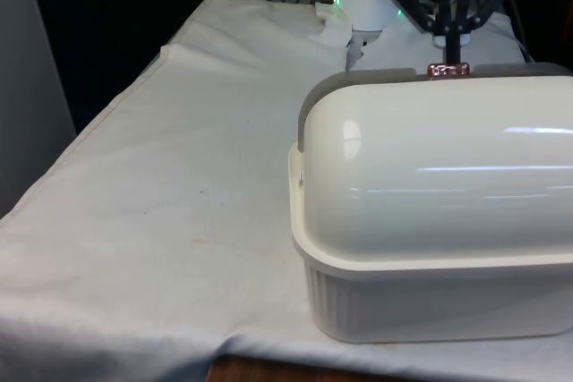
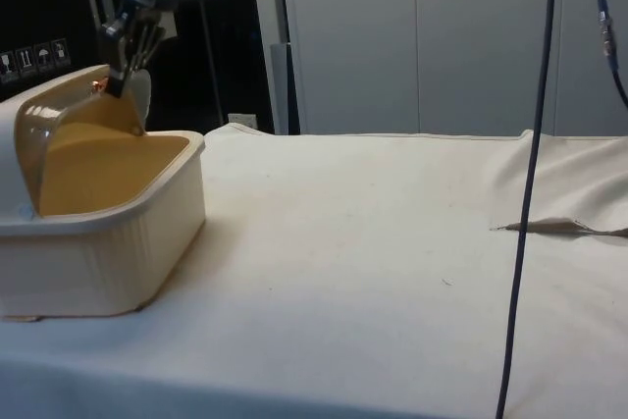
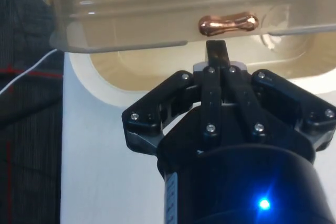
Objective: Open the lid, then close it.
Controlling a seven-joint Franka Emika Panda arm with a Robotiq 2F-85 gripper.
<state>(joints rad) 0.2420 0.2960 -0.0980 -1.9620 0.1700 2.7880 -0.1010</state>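
— Surroundings first?
— White cloth [image 2: 392, 242] over the table, creased near its far side edge in the side view. Dark cable [image 2: 530, 174] hanging down in front of the cloth there. Dark curtains behind the arm in the front view, pale cabinet doors behind the table in the side view.

— And the task's thing?
— Cream bread box [image 1: 430, 301] with ribbed walls, sitting at the table's near edge, towards the front view's right corner. Back turned to the front camera, so rounded lid [image 1: 439, 167] hides most of what happens beyond it.

— Lid position?
— Partly raised. Side view shows lid [image 2: 59, 125] rolled up and back, with the front opening exposed and a yellowish interior [image 2: 98, 169] visible. Nothing seen inside.

— Gripper?
— Black gripper [image 1: 457, 42] directly above the lid's top edge in the front view, just over the copper-coloured handle [image 1: 448, 70]. Wrist view gives more: fingers [image 3: 216, 53] drawn together into a narrow tip just beside the handle [image 3: 228, 24], touching or almost touching it, not wrapped around it. Clenched, holding nothing. Side view places gripper [image 2: 123, 71] at the lid's raised edge.
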